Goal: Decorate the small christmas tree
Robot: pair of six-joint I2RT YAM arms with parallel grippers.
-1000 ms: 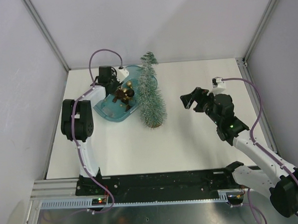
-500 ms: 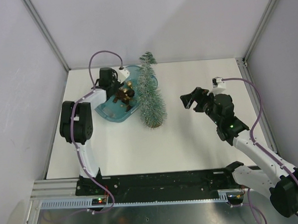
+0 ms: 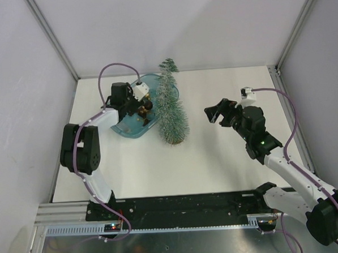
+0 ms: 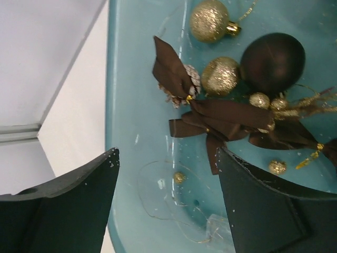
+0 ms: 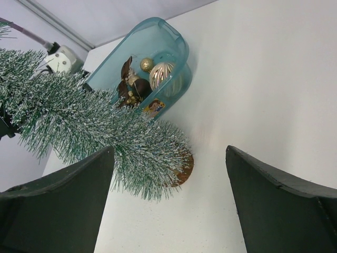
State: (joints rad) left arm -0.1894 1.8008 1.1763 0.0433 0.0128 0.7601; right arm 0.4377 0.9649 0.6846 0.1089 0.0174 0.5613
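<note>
- Top external view: a slim frosted green bristly christmas tree (image 3: 171, 110) is seen standing upright on a white table (image 3: 216, 158), just beside the right side of a teal plastic tub (image 3: 121, 126).
- The left gripper (image 4: 167, 158) is positioned over the tub, its fingers spread wide with nothing between them.
- Gold glitter baubles (image 4: 209, 20), a dark round bauble (image 4: 272, 63) and a brown ribbon bow (image 4: 221, 118) are seen lying in the tub.
- The right gripper (image 5: 168, 152) is held wide and empty, faced toward the tree but apart from it.
</note>
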